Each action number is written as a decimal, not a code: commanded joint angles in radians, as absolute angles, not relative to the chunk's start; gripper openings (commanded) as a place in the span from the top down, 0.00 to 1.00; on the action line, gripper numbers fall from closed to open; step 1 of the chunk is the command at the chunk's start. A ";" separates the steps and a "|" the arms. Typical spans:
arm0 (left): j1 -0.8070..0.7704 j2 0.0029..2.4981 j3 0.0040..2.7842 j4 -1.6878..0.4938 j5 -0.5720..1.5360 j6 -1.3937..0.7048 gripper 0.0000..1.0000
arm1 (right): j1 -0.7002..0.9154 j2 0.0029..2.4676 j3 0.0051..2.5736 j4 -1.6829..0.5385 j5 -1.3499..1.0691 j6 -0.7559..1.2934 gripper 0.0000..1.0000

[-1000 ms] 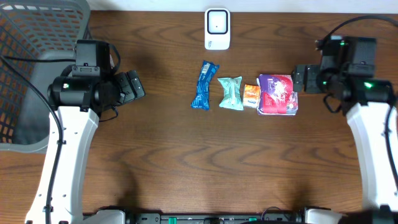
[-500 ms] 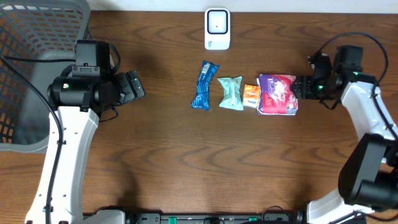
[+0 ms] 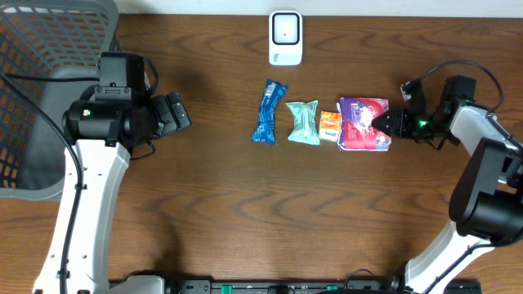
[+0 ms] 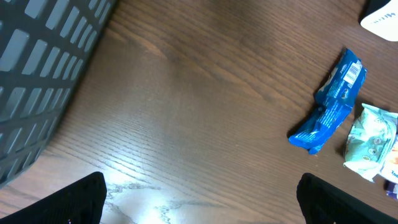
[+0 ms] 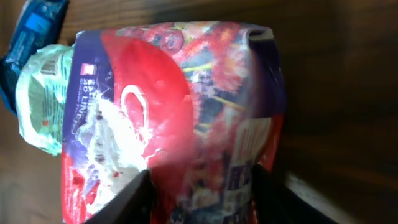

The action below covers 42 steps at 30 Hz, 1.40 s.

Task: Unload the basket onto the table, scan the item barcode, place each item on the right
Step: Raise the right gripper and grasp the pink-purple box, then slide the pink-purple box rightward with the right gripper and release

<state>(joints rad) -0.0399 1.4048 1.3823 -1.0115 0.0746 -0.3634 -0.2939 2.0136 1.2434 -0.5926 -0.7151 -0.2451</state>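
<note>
While the purple-and-red foil packet (image 3: 364,124), rightmost in the row, is straddled by the half-closed right gripper (image 3: 382,122), grasping is judged underway; a firm hold cannot be told. The left gripper (image 3: 180,114) is seen wide open and empty. A secure pinch and a lift toward the white plastic scanner (image 3: 285,37) are called for next.

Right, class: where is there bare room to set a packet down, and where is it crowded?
Free: the table on the robot's side of the row; the stretch between the left pincer and the blue packet. Crowded: blue packet, green packet, orange packet and bag lie close together, with the right pincer around the bag's edge.
</note>
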 commanded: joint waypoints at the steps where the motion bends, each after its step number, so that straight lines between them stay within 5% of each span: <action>1: -0.038 1.409 1.388 -1.013 0.062 -0.368 0.02 | -0.301 2.048 1.246 -0.590 -0.763 -0.266 0.86; 2: -0.038 1.409 1.388 -1.013 0.062 -0.368 0.02 | -0.302 2.049 1.246 -0.590 -0.755 -0.266 0.99; 13: -0.038 1.409 1.388 -1.013 0.062 -0.368 0.02 | -0.348 1.860 1.325 -0.665 -0.614 -0.111 0.99; 21: -0.038 1.409 1.388 -1.013 0.062 -0.368 0.02 | -0.187 1.601 1.340 -0.709 0.236 0.057 0.99; 28: -0.038 1.409 1.388 -1.013 0.062 -0.368 0.02 | -0.019 1.655 1.325 -0.710 0.867 0.116 0.99; 42: -0.038 1.409 1.388 -1.013 0.062 -0.368 0.02 | 0.150 1.972 1.325 -0.739 1.011 0.161 0.96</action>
